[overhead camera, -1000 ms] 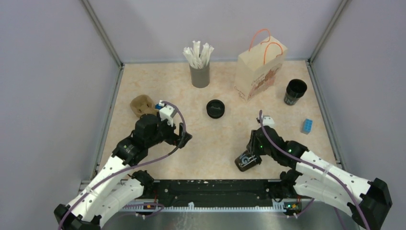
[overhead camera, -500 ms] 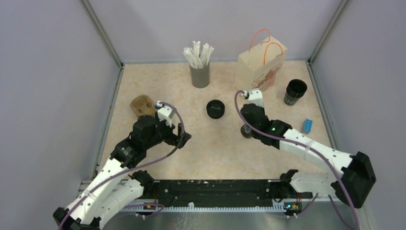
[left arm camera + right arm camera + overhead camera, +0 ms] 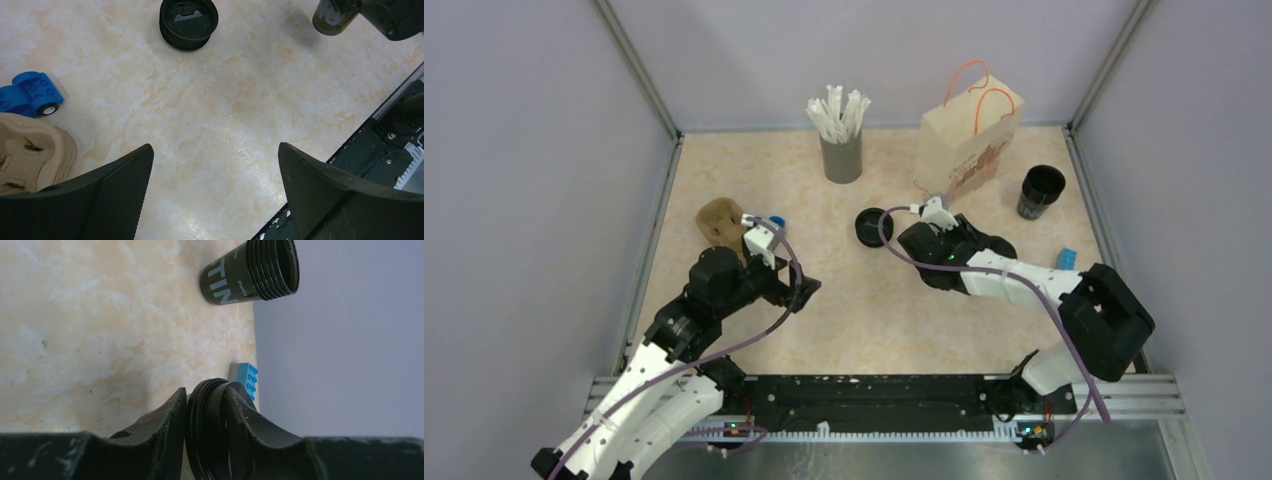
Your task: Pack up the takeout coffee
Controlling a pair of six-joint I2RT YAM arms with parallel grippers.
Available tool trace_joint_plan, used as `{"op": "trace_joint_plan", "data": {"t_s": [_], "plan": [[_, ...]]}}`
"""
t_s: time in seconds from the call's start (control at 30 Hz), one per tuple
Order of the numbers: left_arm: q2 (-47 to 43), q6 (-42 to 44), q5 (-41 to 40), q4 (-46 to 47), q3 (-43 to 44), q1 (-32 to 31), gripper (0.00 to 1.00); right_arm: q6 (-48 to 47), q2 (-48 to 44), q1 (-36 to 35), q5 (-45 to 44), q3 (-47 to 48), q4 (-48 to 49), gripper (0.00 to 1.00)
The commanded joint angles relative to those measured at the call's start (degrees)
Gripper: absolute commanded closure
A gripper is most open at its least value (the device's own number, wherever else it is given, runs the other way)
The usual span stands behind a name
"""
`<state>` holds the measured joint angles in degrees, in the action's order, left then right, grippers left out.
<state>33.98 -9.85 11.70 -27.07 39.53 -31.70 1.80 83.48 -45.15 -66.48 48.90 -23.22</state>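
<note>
Right gripper (image 3: 205, 390), pinching the cup (image 3: 331, 17) by its rim, now beside the lid (image 3: 874, 226), moved up from the near edge; left gripper (image 3: 215, 150) gaping, empty, barely shifted.

left hand (image 3: 215, 152) wide open, pointing slightly down; right hand (image 3: 204, 392) forward, pinching cup (image 3: 207, 432) rim.

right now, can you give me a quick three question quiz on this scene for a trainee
1. True or false: the left hand is open and empty.
2. The right hand grips: A) lid B) black cup C) blue brick
3. What holds the white straws?
Key: 1 true; 2 B; 3 the grey cylinder
</note>
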Motion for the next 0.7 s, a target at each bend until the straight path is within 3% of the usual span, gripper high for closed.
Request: {"op": "trace_joint_plan", "data": {"t_s": [0.0,0.17,0.37,0.53,0.67], "plan": [[-1.37,0.77,1.07,2.26,-0.47,0.02,0.01,0.29,4.56,1.13,-4.46,2.19,1.33,0.67],[-1.29,0.93,1.9,2.44,-0.59,0.04,0.01,-1.0,10.09,2.5,-4.81,1.34,6.72,0.66],[-1.21,0.97,2.32,2.71,-0.86,0.02,0.01,4.75,12.82,2.99,-5.25,1.09,4.21,0.65],[-0.62,1.06,2.53,2.68,-0.77,-0.01,0.01,11.22,14.68,2.91,-5.68,2.01,-1.57,0.52],[-0.68,1.05,2.32,2.72,-0.94,0.04,0.01,13.74,12.94,2.21,-5.33,1.79,-3.81,0.62]]}}
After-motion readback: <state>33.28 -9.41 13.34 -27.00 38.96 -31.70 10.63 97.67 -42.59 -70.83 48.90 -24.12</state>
